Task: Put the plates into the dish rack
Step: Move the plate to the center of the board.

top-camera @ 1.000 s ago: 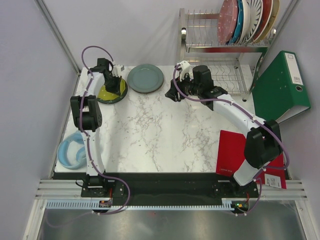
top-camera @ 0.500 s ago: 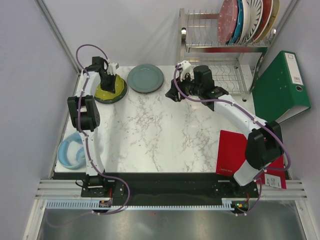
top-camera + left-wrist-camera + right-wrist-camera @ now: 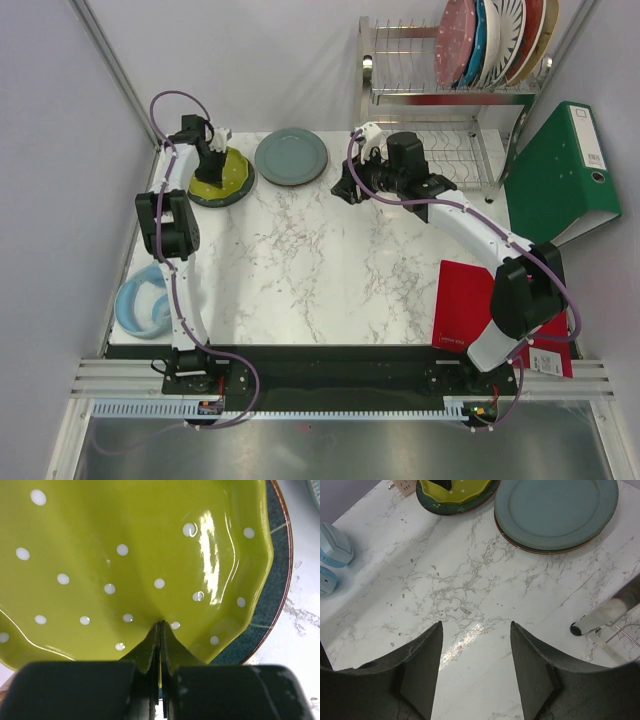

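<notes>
A lime plate with white dots (image 3: 225, 180) lies on a dark teal plate (image 3: 212, 197) at the table's back left; both show in the left wrist view, lime (image 3: 125, 555) and teal (image 3: 272, 595). My left gripper (image 3: 212, 148) is shut and empty, its tips on the lime plate's face. A grey-blue plate (image 3: 291, 157) lies flat beside them, stacked on another plate (image 3: 555, 510). My right gripper (image 3: 350, 186) is open and empty above the marble (image 3: 476, 625), right of the grey-blue plate. The dish rack (image 3: 400, 95) stands at the back right with several plates (image 3: 495, 40) upright in its top tier.
A green binder (image 3: 560, 170) leans right of the rack. A red folder (image 3: 465, 300) lies at the front right. A light blue object (image 3: 145, 300) sits at the left edge, also in the right wrist view (image 3: 332, 545). A rack foot (image 3: 582, 627) is near my right fingers.
My left gripper has shifted left over the lime plate and turned at the wrist. The right arm has barely moved.
</notes>
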`<state>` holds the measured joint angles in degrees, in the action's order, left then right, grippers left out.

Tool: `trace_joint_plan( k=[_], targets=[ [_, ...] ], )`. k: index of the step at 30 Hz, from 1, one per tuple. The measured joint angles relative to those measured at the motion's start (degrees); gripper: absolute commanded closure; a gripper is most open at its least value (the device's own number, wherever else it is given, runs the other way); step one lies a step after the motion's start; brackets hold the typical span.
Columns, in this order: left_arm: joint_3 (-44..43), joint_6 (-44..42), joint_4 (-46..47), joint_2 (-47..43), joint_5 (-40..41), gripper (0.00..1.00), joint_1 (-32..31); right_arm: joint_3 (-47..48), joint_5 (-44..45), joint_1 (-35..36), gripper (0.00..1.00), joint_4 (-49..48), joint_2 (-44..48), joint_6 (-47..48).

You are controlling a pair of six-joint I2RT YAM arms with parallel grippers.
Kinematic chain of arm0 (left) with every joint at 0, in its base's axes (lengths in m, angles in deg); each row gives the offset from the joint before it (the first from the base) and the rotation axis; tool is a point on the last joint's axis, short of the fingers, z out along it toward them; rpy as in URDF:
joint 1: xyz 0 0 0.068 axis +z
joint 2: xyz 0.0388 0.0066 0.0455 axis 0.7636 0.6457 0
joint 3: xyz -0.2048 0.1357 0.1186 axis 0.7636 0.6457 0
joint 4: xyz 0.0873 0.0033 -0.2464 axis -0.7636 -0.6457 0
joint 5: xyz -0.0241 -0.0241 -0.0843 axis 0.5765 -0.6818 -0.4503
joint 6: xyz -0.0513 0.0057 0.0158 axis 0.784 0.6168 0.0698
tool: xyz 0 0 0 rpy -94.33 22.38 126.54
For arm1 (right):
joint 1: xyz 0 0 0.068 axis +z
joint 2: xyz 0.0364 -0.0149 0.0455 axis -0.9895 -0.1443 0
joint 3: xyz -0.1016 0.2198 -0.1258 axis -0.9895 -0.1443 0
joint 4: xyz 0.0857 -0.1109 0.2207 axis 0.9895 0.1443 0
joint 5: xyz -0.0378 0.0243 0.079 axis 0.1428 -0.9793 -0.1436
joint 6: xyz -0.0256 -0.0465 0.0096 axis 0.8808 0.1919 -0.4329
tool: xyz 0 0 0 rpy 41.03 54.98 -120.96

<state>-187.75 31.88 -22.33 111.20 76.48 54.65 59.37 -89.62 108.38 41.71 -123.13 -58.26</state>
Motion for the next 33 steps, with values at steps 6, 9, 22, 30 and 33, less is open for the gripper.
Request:
trace_joint_plan(
  k=[6,9,22,30,33],
  targets=[
    [-0.39,-3.26,-1.11,0.22,-0.02,0.98,-0.66,-1.66,0.00,0.00,0.36,0.07,0.02,0.22],
    [3.26,-4.87,0.15,-1.68,-0.22,0.98,-1.27,-2.45,0.00,0.00,0.36,0.15,0.02,0.24],
    [16.44,-7.43,2.36,-9.53,-3.45,0.98,-9.01,-2.69,-0.04,0.07,0.35,0.50,0.02,0.44],
    [22.01,-7.45,1.77,-12.85,-7.43,0.98,-13.44,-4.11,-0.02,0.11,0.35,0.76,0.09,0.87],
    [23.91,-7.43,1.25,-14.05,-8.31,0.98,-15.32,-4.85,0.04,0.11,0.34,1.22,0.48,1.75]
  ],
)
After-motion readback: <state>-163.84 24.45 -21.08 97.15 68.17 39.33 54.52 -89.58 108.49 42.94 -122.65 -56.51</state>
